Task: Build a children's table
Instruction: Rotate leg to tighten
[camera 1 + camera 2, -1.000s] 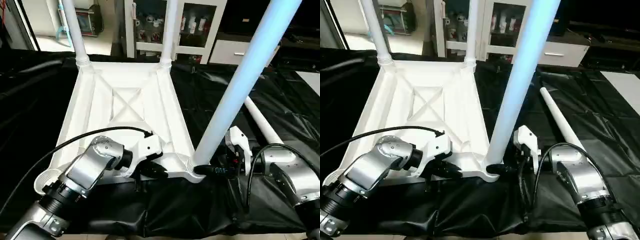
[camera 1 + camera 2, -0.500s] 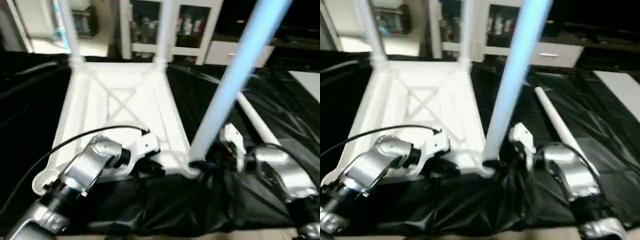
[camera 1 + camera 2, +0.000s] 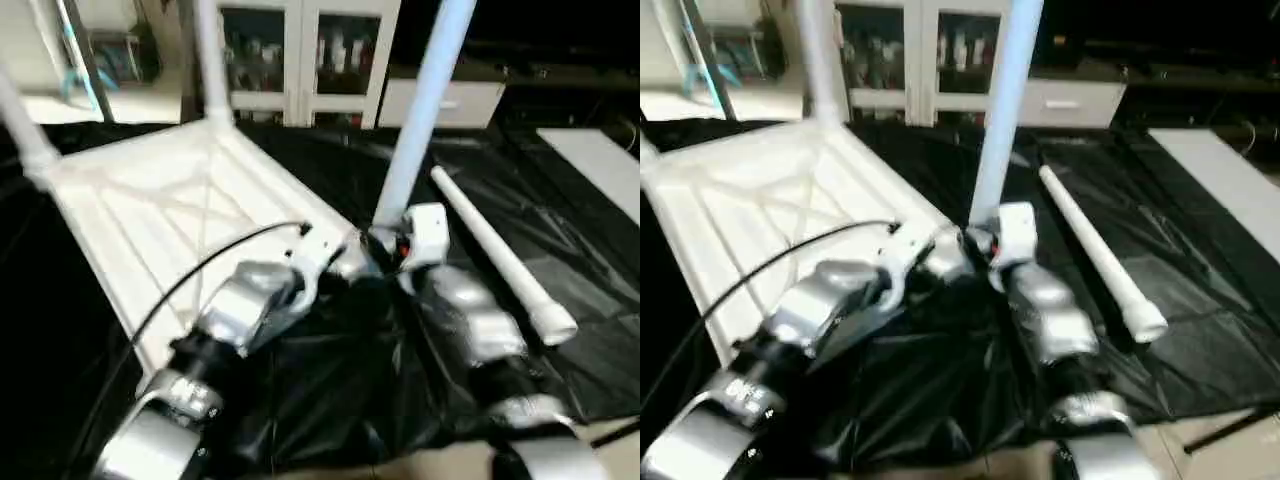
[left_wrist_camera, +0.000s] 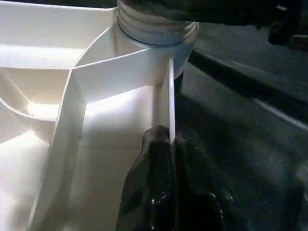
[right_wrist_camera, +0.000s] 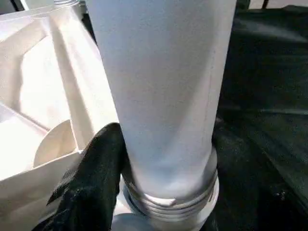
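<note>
Our left gripper (image 4: 166,159) is pinched tight on the thin side wall of the table top (image 3: 150,215), just beside the corner socket (image 4: 156,29). Our right gripper (image 5: 163,159) grips the upright leg (image 3: 415,120) just above that same socket, one black finger (image 5: 91,187) on each side of the tube. The top lies upside down on the black sheet (image 3: 590,260), ribs and cross brace facing up, long side running away from the socket toward the cabinet (image 3: 300,60). Two more legs (image 3: 210,60) stand at the corners farthest from the socket. A loose leg (image 3: 495,250) lies flat on the sheet, just beyond our right forearm (image 3: 465,325), pointing toward the cabinet. Our left forearm (image 3: 235,310) and its black cable (image 3: 210,265) cover the near edge of the top
</note>
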Controlling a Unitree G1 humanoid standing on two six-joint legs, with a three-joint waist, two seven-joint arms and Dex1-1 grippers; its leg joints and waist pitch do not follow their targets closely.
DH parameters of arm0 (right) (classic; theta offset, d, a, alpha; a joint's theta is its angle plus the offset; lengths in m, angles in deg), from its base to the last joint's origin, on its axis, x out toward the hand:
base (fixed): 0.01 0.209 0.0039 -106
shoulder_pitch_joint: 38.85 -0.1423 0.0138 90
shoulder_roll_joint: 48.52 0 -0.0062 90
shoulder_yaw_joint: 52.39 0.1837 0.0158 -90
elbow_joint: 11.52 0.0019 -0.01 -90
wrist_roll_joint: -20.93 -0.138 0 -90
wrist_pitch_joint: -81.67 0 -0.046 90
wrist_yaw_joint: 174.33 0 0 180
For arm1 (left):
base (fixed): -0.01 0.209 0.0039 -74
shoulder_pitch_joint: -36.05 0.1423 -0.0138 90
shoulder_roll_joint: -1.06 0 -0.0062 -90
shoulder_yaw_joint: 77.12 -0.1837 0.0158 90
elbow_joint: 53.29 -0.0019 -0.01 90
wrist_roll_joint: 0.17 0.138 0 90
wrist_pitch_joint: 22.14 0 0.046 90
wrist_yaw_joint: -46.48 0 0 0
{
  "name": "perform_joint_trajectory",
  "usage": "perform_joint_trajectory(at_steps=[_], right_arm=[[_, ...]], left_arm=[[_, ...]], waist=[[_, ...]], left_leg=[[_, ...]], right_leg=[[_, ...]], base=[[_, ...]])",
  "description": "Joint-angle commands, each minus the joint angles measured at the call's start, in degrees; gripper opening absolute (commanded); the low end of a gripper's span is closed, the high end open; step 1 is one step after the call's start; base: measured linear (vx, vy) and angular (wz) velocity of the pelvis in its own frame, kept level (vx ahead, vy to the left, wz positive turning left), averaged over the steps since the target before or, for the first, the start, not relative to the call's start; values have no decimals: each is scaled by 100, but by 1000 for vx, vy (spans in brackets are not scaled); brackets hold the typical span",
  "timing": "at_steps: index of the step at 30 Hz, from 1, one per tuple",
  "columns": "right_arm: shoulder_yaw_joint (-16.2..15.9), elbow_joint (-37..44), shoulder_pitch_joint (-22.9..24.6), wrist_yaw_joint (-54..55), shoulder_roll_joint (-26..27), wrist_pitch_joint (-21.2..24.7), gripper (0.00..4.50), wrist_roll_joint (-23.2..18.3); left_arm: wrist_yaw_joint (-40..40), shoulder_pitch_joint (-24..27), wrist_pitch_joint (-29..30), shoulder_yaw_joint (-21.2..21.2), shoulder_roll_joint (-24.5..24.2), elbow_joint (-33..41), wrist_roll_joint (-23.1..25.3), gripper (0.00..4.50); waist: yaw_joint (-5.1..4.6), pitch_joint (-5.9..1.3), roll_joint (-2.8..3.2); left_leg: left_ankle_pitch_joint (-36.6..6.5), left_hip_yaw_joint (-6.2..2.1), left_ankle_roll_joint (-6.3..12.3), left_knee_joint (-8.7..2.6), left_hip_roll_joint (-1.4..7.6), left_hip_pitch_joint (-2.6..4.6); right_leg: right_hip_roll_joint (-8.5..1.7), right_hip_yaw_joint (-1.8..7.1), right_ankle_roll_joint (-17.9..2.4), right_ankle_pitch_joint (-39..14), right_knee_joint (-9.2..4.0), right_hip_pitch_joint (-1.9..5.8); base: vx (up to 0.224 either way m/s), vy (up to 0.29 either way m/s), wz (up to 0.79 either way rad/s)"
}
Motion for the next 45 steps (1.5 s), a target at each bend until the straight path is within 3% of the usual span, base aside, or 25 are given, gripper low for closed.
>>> perform_joint_trajectory(at_steps=[1, 4, 7, 9, 11, 14, 16, 17, 19, 20, 21, 25, 28, 30, 37, 39, 43, 45], right_arm=[[-141, -349, 150, -64, 71, 97, 247, 180], [-227, -278, 168, -223, 73, 7, 247, 200], [-297, -178, 217, -293, 33, -195, 247, 280], [-143, 95, 320, -613, 70, -180, 247, -36], [-92, 283, 382, -791, 62, -141, 303, -183], [-46, 646, 503, -1111, -5, -30, 320, -379], [-75, 794, 556, -1251, -60, 14, 343, -420], [-124, 1354, 784, -1694, -330, 188, 356, -616], [-131, 1451, 826, -1767, -381, 217, 365, -653], [-123, 1622, 904, -1868, -492, 265, 374, -707], [-99, 1839, 1002, -2007, -653, 353, 386, -769], [24, 2358, 1281, -2527, -1149, 595, 409, -912], [120, 2495, 1410, -2774, -1440, 660, 445, -966], [125, 2625, 1589, -3195, -1849, 605, 448, -959], [-34, 2900, 1898, -3890, -2481, 618, 448, -923], [-61, 2939, 1956, -4099, -2607, 651, 448, -982], [-59, 2883, 1934, -4189, -2644, 600, 448, -1001], [-67, 2835, 1890, -4182, -2616, 569, 450, -982]], left_arm=[[41, -166, -388, 183, 77, 145, -69, 0], [36, -137, -432, 127, -23, 110, -22, 0], [13, -117, -461, 127, -85, 60, -11, 0], [-4, -107, -460, 131, -108, 43, -11, 0], [-13, -102, -464, 132, -119, 37, -12, 0], [-71, -90, -486, 104, -148, 42, -15, 0], [-114, -85, -508, 81, -166, 48, -13, 0], [-321, -29, -638, -4, -254, 116, -30, 0], [-367, -16, -672, -23, -271, 132, -34, 0], [-415, 17, -649, -39, -298, 180, -42, 0], [-546, 61, -726, -84, -349, 234, -49, 0], [-805, 210, -673, -166, -500, 429, -102, 0], [-1011, 327, -772, -250, -630, 570, -121, 0], [-1426, 544, -931, -378, -844, 819, -188, 0], [-2212, 896, -1016, -499, -1217, 1347, -433, 0], [-2270, 952, -1030, -509, -1283, 1424, -443, 0], [-2333, 1018, -1089, -478, -1338, 1474, -396, 0], [-2338, 1012, -1046, -417, -1316, 1483, -444, 47]], waist=[[56, -397, -14], [85, -401, -19], [97, -367, 12], [99, -355, 13], [111, -350, 15], [124, -345, 8], [119, -342, -5], [118, -341, -10], [127, -346, -18], [109, -341, -9], [121, -344, -8], [194, -352, -16], [200, -329, -23], [205, -318, -42], [191, -287, -52], [208, -291, -18], [234, -311, -23], [247, -314, -32]], left_leg=[[-1137, -52, 76, -444, 189, -2], [-875, -35, 207, -435, 177, -24], [-1057, -33, 156, -460, 193, 0], [-1242, -35, 115, -469, 194, 15], [-1353, -44, 99, -487, 205, 20], [-1428, -49, 84, -495, 207, 20], [-1396, -64, 105, -505, 205, -24], [-1415, -63, 129, -500, 204, -17], [-1344, -65, 177, -495, 209, -16], [-1320, -75, 180, -507, 217, -36], [-1310, -63, 183, -492, 219, -9], [-1046, -41, 258, -483, 236, -4], [-1233, -40, 232, -489, 229, -11], [-1334, -44, 224, -494, 233, -11], [-1598, -73, 213, -506, 237, 3], [-1604, -63, 213, -499, 242, 39], [-1436, -64, 235, -506, 252, 0], [-1366, -56, 232, -506, 252, -2]], right_leg=[[-322, 274, -994, -1401, -378, 247], [-333, 276, -1092, -1164, -352, 287], [-335, 274, -1021, -1592, -406, 269], [-336, 276, -948, -1828, -439, 259], [-324, 279, -890, -1890, -450, 255], [-325, 277, -879, -1958, -457, 251], [-344, 277, -836, -2014, -456, 281], [-341, 270, -751, -2183, -491, 274], [-340, 279, -732, -2120, -481, 282], [-344, 274, -755, -2121, -471, 273], [-348, 275, -775, -2138, -490, 253], [-339, 294, -976, -1578, -412, 267], [-355, 292, -894, -1990, -462, 262], [-360, 292, -785, -2271, -497, 257], [-366, 270, -526, -2961, -573, 202], [-364, 279, -570, -2913, -577, 166], [-354, 282, -716, -2449, -510, 204], [-350, 286, -773, -2307, -489, 213]], base=[[54, -5, 4], [18, -2, 1], [0, 0, 0], [0, 0, 0], [0, 0, 0], [0, 0, 0], [0, 0, 0], [0, 0, 0], [0, 0, 0], [0, 0, 0], [0, 0, 0], [0, 0, 0], [0, 0, 0], [0, 0, 0], [0, 0, 0], [0, 0, 0], [0, 0, 0], [0, 0, 0]])
